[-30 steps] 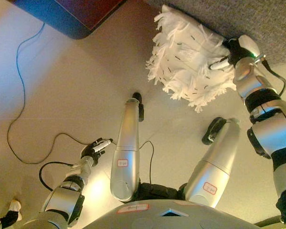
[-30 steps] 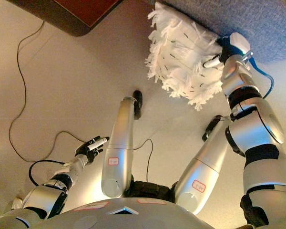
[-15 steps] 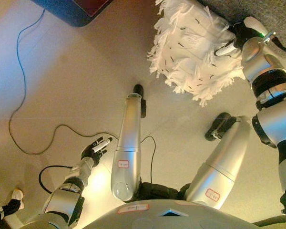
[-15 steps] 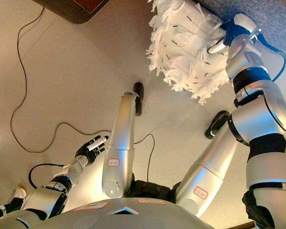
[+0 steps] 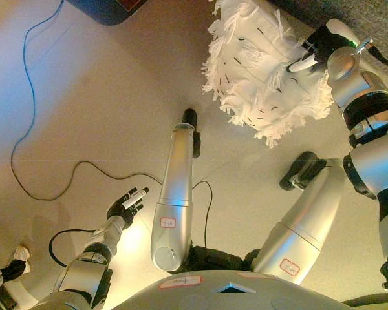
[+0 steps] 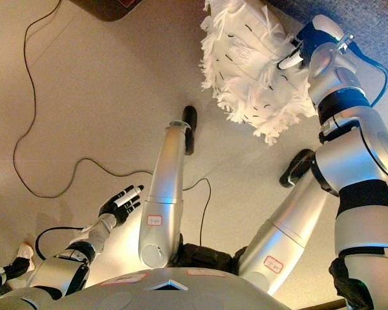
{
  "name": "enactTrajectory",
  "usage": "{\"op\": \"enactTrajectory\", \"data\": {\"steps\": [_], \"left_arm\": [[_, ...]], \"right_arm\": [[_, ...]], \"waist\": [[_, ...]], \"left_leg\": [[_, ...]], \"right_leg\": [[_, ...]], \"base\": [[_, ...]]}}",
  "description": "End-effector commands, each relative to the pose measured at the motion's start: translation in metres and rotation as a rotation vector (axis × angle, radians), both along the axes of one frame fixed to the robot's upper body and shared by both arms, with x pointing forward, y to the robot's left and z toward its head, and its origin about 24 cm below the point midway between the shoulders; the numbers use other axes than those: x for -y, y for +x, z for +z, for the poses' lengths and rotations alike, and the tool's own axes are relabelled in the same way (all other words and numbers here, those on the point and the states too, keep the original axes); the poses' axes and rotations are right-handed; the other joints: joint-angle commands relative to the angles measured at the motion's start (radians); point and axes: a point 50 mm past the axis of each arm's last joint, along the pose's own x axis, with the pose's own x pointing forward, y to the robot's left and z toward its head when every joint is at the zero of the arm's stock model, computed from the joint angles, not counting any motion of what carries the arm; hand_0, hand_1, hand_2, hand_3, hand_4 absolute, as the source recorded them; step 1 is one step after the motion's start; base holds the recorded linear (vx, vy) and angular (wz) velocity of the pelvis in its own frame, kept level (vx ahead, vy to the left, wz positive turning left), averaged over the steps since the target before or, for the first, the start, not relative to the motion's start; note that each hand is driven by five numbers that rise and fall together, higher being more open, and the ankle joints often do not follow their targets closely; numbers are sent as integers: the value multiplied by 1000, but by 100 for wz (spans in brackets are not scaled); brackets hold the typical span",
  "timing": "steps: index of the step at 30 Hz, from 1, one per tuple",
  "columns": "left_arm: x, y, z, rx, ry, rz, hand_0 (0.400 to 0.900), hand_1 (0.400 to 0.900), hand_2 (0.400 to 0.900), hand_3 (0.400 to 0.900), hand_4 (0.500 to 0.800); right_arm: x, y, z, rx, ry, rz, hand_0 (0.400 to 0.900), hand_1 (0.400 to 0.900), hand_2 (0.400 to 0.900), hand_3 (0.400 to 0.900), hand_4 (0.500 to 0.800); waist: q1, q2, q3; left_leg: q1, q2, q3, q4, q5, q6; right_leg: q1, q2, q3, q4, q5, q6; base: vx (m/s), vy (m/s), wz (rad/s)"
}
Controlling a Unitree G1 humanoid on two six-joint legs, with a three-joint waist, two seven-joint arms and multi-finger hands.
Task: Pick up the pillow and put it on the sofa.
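Right hand [image 5: 318,51] grips the pillow [image 5: 262,71] at its right edge, fingers curled into the fringe and one white-tipped finger lying across the cover. We note the pillow rests on the floor [image 5: 103,116], at the top right of the view, to the left of the hand that holds it. Its upper edge reaches the grey sofa [image 6: 368,26], which fills the corner just beyond hand and pillow; whether they touch there we cannot tell. We judge the coming move turns on this: the sofa lies up and to the right of the pillow, so the right arm need only lift it that way.

Pillow: white, shaggy, ragged tassels round the rim, small dark flecks across the face, roughly square.

Left hand [image 5: 126,205] hangs low at lower left, fingers spread, holding nothing, well apart from the pillow.
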Motion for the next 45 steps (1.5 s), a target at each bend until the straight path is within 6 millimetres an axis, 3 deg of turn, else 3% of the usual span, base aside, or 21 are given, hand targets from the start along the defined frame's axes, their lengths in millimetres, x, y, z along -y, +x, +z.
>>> {"op": "enactTrajectory", "data": {"steps": [1,10,18,25,31,34,37,39,40,43,45], "left_arm": [[-39,-31,2,-37,78,106,900,900,900,900,800],[-35,-27,2,-33,111,48,900,900,900,900,800],[-34,-19,6,-96,187,-54,900,900,900,900,800],[-32,-17,6,-102,208,-108,900,900,900,900,800],[-28,-25,1,-149,247,-176,900,900,900,900,800],[-26,-28,-2,-174,253,-183,900,900,900,900,800],[-28,-41,-7,-238,264,-150,900,900,900,900,800],[-32,-56,-11,-282,268,-118,900,900,900,900,800],[-34,-63,-12,-296,268,-110,900,900,900,900,800],[-34,-83,-17,-339,239,-87,900,900,900,900,800],[-33,-92,-20,-370,228,-100,900,900,900,900,800]], "right_arm": [[-18,7,48,198,76,84,400,400,400,400,500],[-26,5,39,246,81,178,400,400,400,400,500],[-14,-5,12,168,116,219,400,400,400,400,500],[-15,-14,-9,94,128,273,400,400,400,400,500],[-12,-25,-31,40,160,327,400,400,400,400,500],[-16,-29,-36,8,171,385,400,400,400,400,500],[-22,-32,-39,-26,151,444,400,400,400,400,500],[-24,-33,-37,-48,146,474,400,400,400,400,500],[-24,-35,-34,-53,130,480,400,400,400,400,500],[-21,-37,-28,-48,105,483,400,400,400,400,500],[-12,-38,-25,-56,100,457,400,400,400,400,500]], "waist": [[25,36,37],[16,-12,-9],[-5,-88,-91],[-26,-134,-140],[-43,-161,-209],[-51,-172,-255],[-58,-186,-304],[-51,-203,-323],[-44,-212,-319],[-9,-236,-305],[4,-208,-323]], "left_leg": [[100,52,15,-5,50,44],[323,110,29,-222,90,20],[625,178,49,-478,143,2],[789,215,68,-624,208,-1],[985,226,117,-824,275,-8],[1079,237,141,-933,310,-7],[1184,282,158,-1047,360,-23],[1186,303,131,-1024,467,-50],[1144,303,99,-972,545,-60],[1088,232,62,-879,500,-24],[1092,169,150,-962,504,-26]], "right_leg": [[57,-10,17,20,-13,-99],[278,-4,-46,-194,58,-72],[590,-16,-131,-472,148,-29],[745,-8,-174,-590,193,-17],[968,46,-252,-788,229,-10],[1066,97,-289,-859,219,-16],[1149,187,-300,-922,198,-55],[1213,245,-298,-996,198,-89],[1249,266,-292,-1024,194,-103],[1343,267,-343,-1097,197,-120],[1394,292,-404,-1123,192,-117]], "base": [[-13,-40,-3],[40,-30,-8],[177,-85,-8],[142,-93,-4],[175,-175,0],[151,-249,1],[174,-270,-9],[189,-301,-18],[173,-303,-24],[218,-158,-30],[392,3,8]]}}
